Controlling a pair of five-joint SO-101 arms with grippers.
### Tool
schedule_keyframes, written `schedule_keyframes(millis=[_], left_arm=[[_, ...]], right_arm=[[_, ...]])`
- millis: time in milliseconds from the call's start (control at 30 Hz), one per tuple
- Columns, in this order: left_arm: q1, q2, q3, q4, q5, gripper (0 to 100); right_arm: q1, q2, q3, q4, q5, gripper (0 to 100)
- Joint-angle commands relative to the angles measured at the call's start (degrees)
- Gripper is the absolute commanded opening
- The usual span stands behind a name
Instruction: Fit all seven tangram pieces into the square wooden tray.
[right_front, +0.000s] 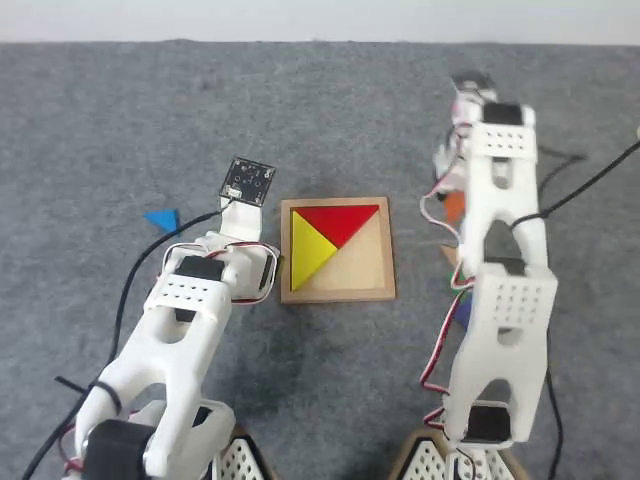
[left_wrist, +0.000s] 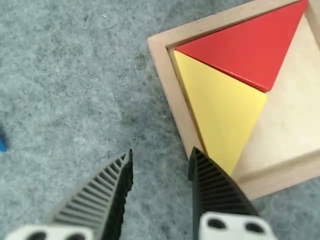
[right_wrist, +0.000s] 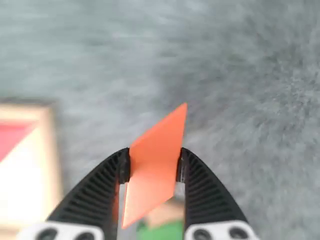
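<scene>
The square wooden tray lies mid-table with a red triangle and a yellow triangle set inside it. In the left wrist view, my left gripper stands open over the carpet, just off the tray's outer edge by the yellow triangle and the red triangle. My right gripper is shut on an orange parallelogram, held flat above the carpet to the right of the tray. The orange piece peeks out beside the right arm. A blue triangle lies far left.
A tan piece and a blue piece lie partly hidden under the right arm. A green piece shows below the right gripper. Grey carpet covers the table; cables trail by both arms.
</scene>
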Motion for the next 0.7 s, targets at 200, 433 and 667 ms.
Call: schedule_keyframes(millis=[200,433,667], left_arm=[[2.2,-2.1,1.0,-2.3,-0.2,18],[2.1,-2.1,1.4,-2.3,-0.3,18],[2.2,-2.1,1.5,-2.5,-0.2,18]], right_arm=[[-14.1,-22.5,15.6,5.3,-3.5,0.8],[-23.6,-42.9,48.4,-18.8,-7.5,0.7],[-20.6,-45.3,71.2,-40.4,-14.9,0.7]])
